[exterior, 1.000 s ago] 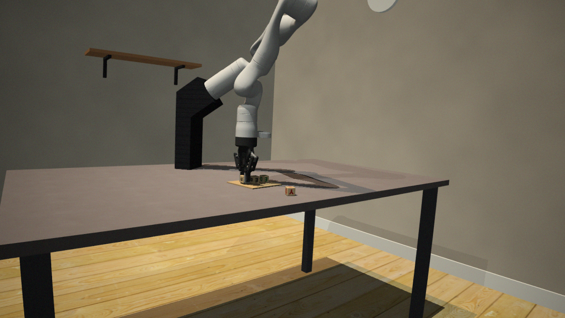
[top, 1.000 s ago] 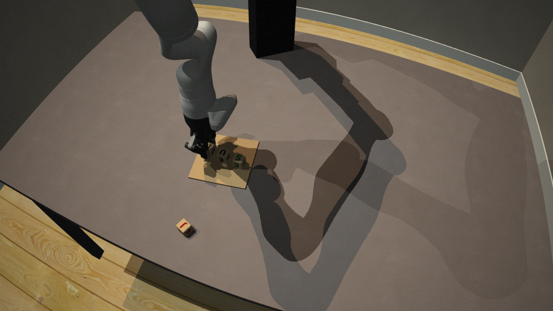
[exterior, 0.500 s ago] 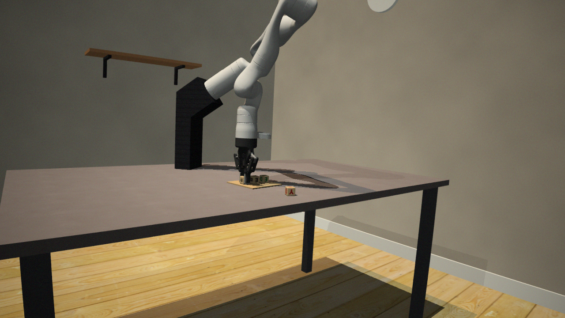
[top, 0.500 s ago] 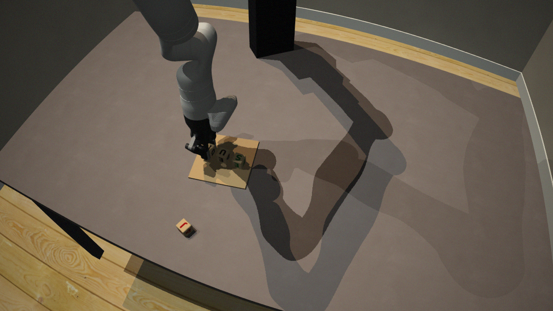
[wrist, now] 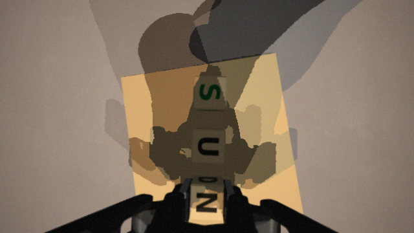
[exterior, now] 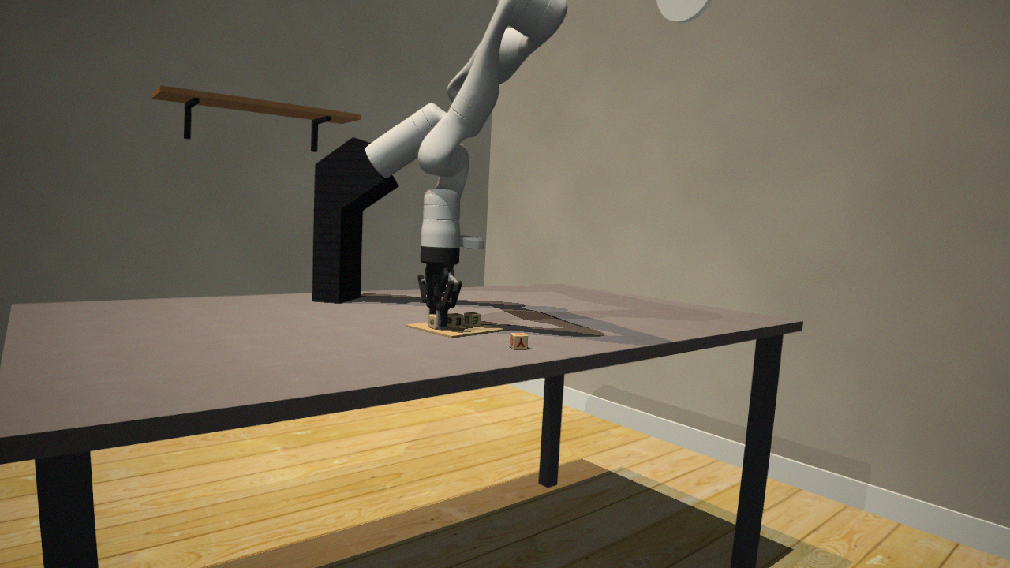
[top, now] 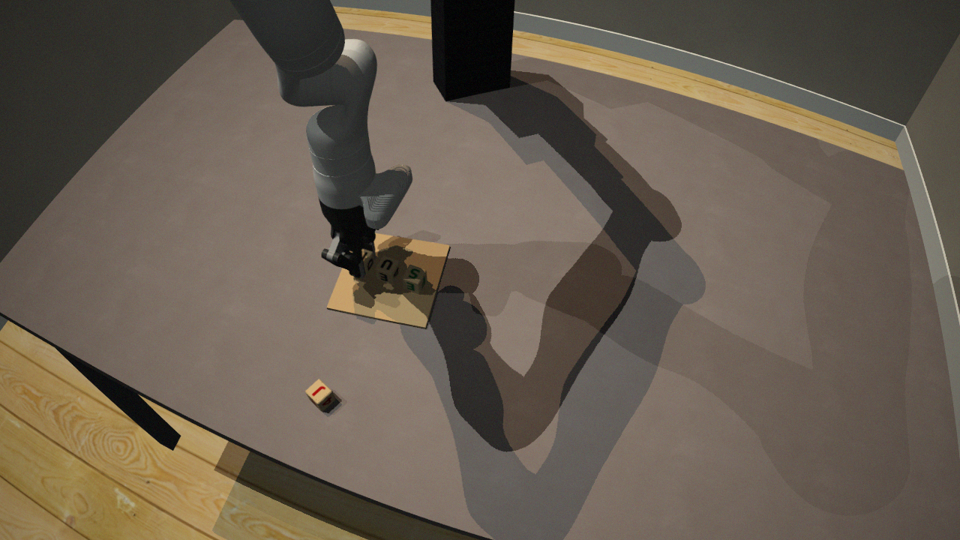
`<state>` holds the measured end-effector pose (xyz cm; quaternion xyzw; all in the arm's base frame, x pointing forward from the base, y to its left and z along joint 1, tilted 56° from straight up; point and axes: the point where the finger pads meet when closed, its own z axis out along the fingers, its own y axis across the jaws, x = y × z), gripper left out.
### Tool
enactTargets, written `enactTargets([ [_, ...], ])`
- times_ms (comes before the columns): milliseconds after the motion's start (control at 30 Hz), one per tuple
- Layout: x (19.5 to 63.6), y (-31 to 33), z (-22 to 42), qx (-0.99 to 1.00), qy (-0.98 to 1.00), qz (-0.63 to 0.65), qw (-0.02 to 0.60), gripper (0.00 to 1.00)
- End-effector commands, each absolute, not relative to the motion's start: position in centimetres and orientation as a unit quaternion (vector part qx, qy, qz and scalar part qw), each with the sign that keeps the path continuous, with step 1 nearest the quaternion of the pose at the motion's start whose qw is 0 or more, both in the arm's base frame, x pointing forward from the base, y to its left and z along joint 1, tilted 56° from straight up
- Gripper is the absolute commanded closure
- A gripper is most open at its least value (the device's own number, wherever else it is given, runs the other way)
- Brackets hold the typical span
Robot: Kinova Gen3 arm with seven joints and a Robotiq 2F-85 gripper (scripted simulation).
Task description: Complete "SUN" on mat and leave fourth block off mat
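Note:
A tan mat (top: pixel 390 285) lies on the table. On it stand the S block (wrist: pixel 209 92) with a green letter and the U block (wrist: pixel 208 146) with a black letter, in one line. My gripper (wrist: pixel 207 190) is shut on the N block (wrist: pixel 206 203), N on top, at the end of that line next to the U block, low over the mat's edge area. The row also shows in the top view, with the U block (top: pixel 387 263) and the S block (top: pixel 415 275), and in the exterior view (exterior: pixel 455 319). I cannot tell whether the N block touches the mat.
A fourth block (top: pixel 321 395) with a red letter lies off the mat, toward the table's front edge; it also shows in the exterior view (exterior: pixel 518 341). The black arm pedestal (top: pixel 472 46) stands at the back of the table.

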<state>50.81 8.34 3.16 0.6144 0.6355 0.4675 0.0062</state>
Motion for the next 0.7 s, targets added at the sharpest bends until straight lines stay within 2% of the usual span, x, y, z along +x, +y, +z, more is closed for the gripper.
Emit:
enactTargets([
  [0, 50.82, 8.27, 3.18, 0.615, 0.635, 0.467, 0.007, 0.79],
  [633, 50.82, 8.27, 3.18, 0.615, 0.635, 0.467, 0.007, 0.79],
  [667, 50.82, 8.27, 3.18, 0.615, 0.635, 0.467, 0.007, 0.75],
])
